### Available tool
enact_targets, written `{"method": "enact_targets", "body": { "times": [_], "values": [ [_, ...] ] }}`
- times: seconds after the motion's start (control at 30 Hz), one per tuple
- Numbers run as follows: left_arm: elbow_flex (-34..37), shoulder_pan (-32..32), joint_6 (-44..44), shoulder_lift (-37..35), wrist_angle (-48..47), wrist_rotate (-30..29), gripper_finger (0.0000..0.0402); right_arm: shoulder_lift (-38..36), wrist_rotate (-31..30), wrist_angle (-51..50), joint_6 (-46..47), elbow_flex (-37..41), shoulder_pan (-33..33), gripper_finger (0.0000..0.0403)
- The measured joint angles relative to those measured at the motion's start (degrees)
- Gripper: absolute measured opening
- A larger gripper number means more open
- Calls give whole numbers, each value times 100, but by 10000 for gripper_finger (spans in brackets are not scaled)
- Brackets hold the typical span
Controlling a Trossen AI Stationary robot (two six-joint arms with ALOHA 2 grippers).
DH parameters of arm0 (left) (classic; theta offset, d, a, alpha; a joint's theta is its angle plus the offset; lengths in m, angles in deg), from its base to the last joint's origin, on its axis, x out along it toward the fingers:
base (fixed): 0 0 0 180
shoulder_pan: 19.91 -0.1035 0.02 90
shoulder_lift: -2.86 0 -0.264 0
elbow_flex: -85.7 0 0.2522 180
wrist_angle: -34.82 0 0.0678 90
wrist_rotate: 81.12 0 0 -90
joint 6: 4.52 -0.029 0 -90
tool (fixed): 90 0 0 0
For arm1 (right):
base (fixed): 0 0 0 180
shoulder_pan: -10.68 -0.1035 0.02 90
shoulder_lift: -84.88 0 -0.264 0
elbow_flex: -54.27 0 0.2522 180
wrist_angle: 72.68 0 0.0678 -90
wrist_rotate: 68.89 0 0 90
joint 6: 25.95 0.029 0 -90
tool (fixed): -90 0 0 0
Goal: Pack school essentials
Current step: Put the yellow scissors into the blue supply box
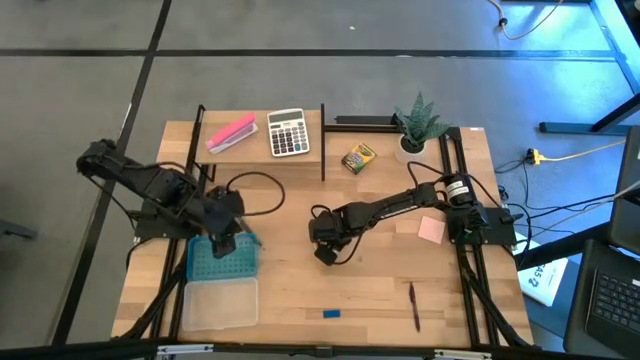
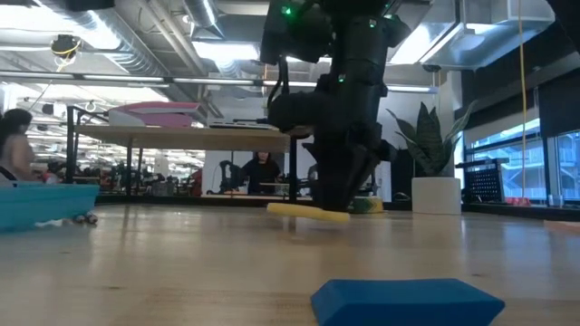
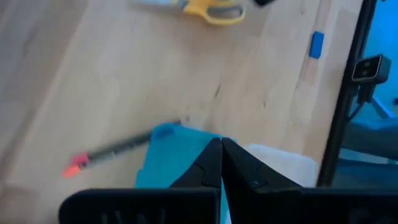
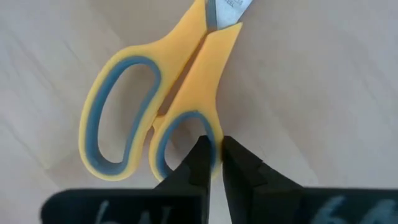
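Note:
The yellow-handled scissors (image 4: pixel 155 99) lie flat on the wood under my right gripper (image 4: pixel 213 163), which is shut on one handle loop; in the low view they show as a yellow strip (image 2: pixel 308 213) below it. My left gripper (image 3: pixel 221 163) is shut, above the teal box (image 1: pixel 222 262) and touching nothing. The red-tipped pencil (image 3: pixel 112 152) lies on the table with its far end at the box's corner. Also on the table are the blue eraser (image 1: pixel 331 314), the dark-red pen (image 1: pixel 414 305) and the crayon box (image 1: pixel 358 158). My right gripper pinches the rim of the smaller handle loop (image 4: pixel 214 138) of the scissors, one finger inside the loop and one outside. The fingers come from above, pointing down. Whether the scissors are lifted off the table, I cannot tell.
A clear lid (image 1: pixel 220 303) lies just near of the teal box. A grey calculator (image 1: pixel 288 132) and a pink block (image 1: pixel 231 133) sit on a raised shelf at the far edge, with a potted plant (image 1: pixel 418 125) to their right. A pink note (image 1: pixel 431 230) lies by the right arm's base.

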Motion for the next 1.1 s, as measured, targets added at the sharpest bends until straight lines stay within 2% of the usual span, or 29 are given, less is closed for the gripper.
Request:
{"method": "enact_targets", "body": {
  "times": [0.23, 0.5, 0.8, 0.9, 1.0, 1.1],
  "values": [
    [61, 589, 1243, -4, -249, 14, 0, -10, 5, -88, -99, -11, 10, 26],
    [921, 1498, 2340, -1, 245, 241, 0, -15, 72, -85, -225, -17, 10, 33],
    [2359, 2308, 2499, 0, 2279, 1024, 0, -24, 74, -78, -329, -23, 10, 34],
    [2771, 2497, 2532, 0, 3116, 1065, 0, -24, 74, -76, -352, -25, 8, 33],
    [3079, 2651, 2172, 0, 3870, 1061, 0, -24, 74, -76, -361, -25, 9, 30],
    [3252, 2754, 1882, 0, 3962, 1026, 0, -26, 74, -76, -369, -25, 8, 32]
  ]
}}
